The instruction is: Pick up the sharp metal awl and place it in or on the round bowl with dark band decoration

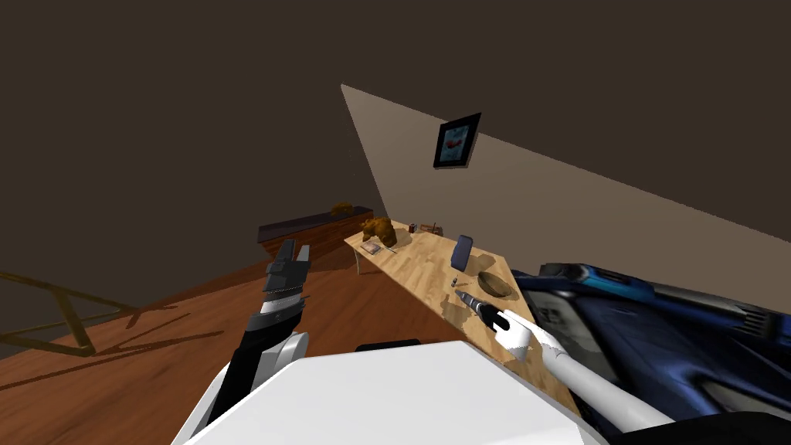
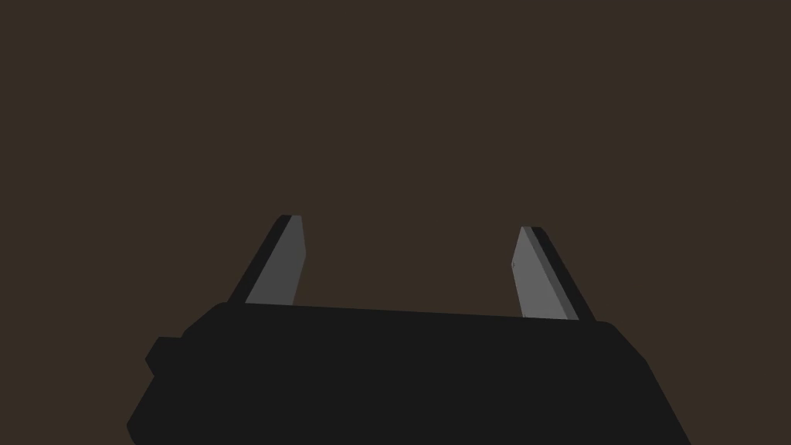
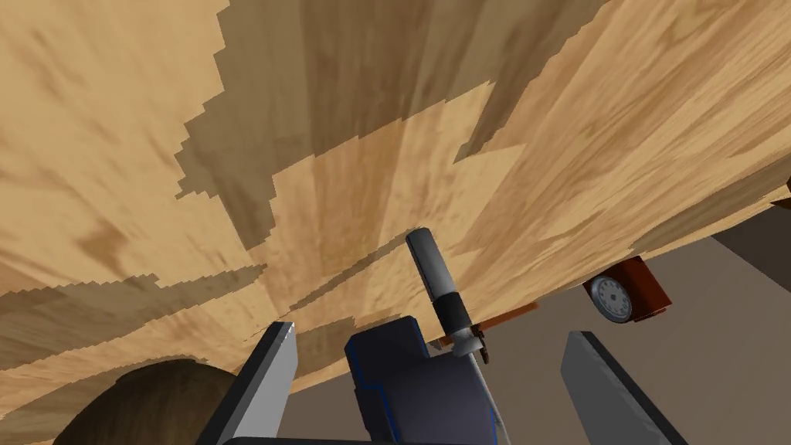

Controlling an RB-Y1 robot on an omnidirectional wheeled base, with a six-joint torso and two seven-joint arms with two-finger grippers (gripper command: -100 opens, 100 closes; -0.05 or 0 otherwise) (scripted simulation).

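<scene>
On the light wood table (image 1: 417,266) the awl (image 3: 432,282), a grey handle with a black band and a thin metal point, lies beside a brown round bowl (image 1: 495,285). In the right wrist view the bowl (image 3: 147,398) shows just outside one finger. My right gripper (image 3: 430,332) hovers open a little above the table, and the awl lies in line with the gap between its fingers, untouched. The head view has the right gripper (image 1: 463,297) just short of the awl (image 1: 456,280). My left gripper (image 1: 294,252) hangs open and empty over the floor, left gripper (image 2: 412,225).
A dark blue upright object (image 1: 462,252) stands just beyond the awl, also in the right wrist view as the blue object (image 3: 413,382). Farther along the table are a small red clock (image 3: 622,297) and a brown lump (image 1: 380,229). Blue furniture (image 1: 656,340) borders the table's right.
</scene>
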